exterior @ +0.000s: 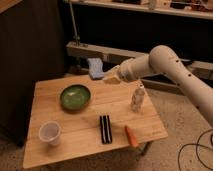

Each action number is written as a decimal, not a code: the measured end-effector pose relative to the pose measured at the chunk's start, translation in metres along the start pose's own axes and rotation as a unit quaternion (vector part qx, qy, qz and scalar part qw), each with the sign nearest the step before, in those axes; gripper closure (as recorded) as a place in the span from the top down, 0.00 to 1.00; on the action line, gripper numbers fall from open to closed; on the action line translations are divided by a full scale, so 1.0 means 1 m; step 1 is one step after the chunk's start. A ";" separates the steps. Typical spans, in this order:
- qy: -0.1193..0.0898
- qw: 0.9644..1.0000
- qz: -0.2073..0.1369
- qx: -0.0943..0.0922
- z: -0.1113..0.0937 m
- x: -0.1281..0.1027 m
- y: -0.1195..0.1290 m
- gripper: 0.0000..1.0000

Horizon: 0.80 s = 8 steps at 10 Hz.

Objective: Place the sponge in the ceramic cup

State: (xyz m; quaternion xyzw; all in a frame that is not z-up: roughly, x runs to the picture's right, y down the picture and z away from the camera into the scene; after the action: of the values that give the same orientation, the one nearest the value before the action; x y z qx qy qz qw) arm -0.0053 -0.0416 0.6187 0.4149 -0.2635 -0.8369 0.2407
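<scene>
The blue-lavender sponge (95,68) hangs in the air over the far edge of the wooden table (75,145), tilted up on its side. My gripper (106,75) reaches in from the right and is shut on the sponge's right end. The pale ceramic cup (50,133) stands upright near the table's front left corner, far below and to the left of the gripper, with nothing visible inside it.
A green bowl (75,96) sits between the sponge and the cup. A black ridged block (105,129) and an orange stick-like object (131,136) lie near the front edge. A slim white bottle (138,98) stands at the right, under my arm.
</scene>
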 end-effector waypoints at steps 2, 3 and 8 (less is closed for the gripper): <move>0.016 0.997 -0.024 0.067 0.004 0.016 -0.021 0.00; 0.018 0.996 -0.033 0.080 0.006 0.018 -0.029 0.00; 0.009 0.994 -0.040 0.104 0.016 0.015 -0.044 0.00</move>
State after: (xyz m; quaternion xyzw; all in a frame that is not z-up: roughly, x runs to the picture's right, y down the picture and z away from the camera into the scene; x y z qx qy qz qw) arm -0.0350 -0.0143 0.5905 0.4560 -0.3301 -0.8100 0.1645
